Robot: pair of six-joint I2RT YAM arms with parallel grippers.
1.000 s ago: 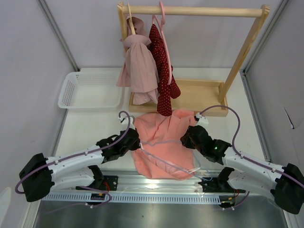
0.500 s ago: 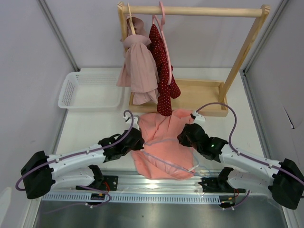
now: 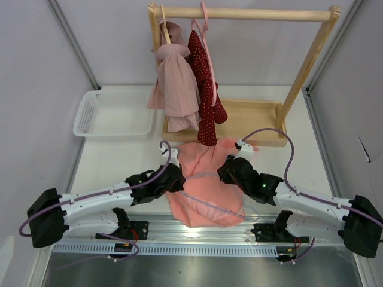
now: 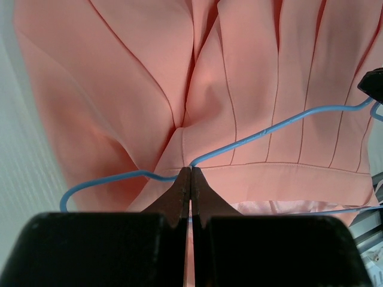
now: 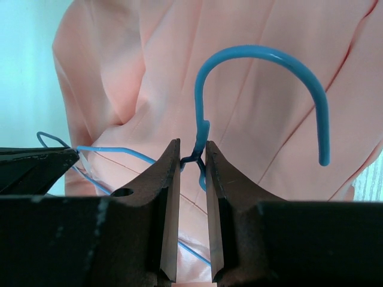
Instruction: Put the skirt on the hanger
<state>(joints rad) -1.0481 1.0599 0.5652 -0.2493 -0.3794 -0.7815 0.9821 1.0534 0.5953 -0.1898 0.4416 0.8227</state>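
Both left pincer (image 4: 191, 174) and right pincer (image 5: 192, 148) on hanger (image 5: 263, 55) over skirt (image 4: 143, 72)

The right gripper (image 3: 227, 171) has been moved left, further over the skirt (image 3: 200, 200), and the hanger (image 3: 203, 176) neck has been carried with it. The left gripper (image 3: 177, 179) has been shifted slightly right.

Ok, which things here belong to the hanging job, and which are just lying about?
In the job: skirt, blue wire hanger, left pincer, right pincer.
Lying about: white basket, wooden rack, pale pink garment, red dotted garment.
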